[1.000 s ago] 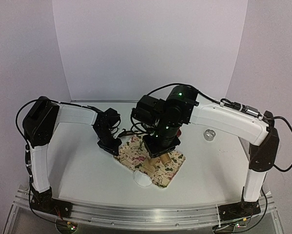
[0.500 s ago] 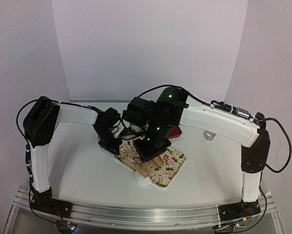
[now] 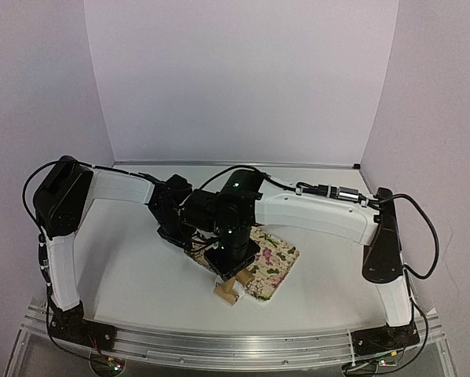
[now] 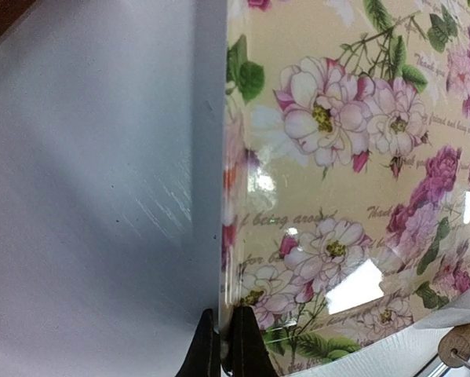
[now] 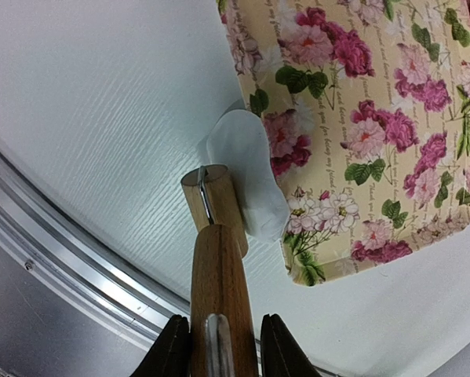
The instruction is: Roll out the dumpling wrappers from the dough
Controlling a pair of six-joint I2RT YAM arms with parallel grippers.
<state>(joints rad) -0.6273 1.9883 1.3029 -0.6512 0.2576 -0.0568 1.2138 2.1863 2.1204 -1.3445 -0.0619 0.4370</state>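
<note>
The right wrist camera is showing what the top camera is hiding: the dumpling wrapper [image 5: 249,177], a thin, smooth white disc, is lying across the near edge of the mat [image 5: 360,118], partly on it and partly on the pale, finely grained surface [image 5: 101,102]. From above, the right arm and the rolling pin [image 3: 228,289] are covering nearly all of that disc. The left wrist camera is giving the mat [image 4: 337,157] up close: glossy, cream, printed with pink roses, green leaves and script, its straight edge running down the frame.

The rolling pin [image 5: 215,236] is plain wood, a round darker handle joined to a lighter barrel end, which is overlapping the disc's edge.

The right pincer [image 5: 219,347] is clamping the handle, its black fingers partly spread around the wood. The left pincer [image 4: 223,357] is fully closed, tips meeting at the mat's edge; whether they are nipping it cannot be told.
</note>
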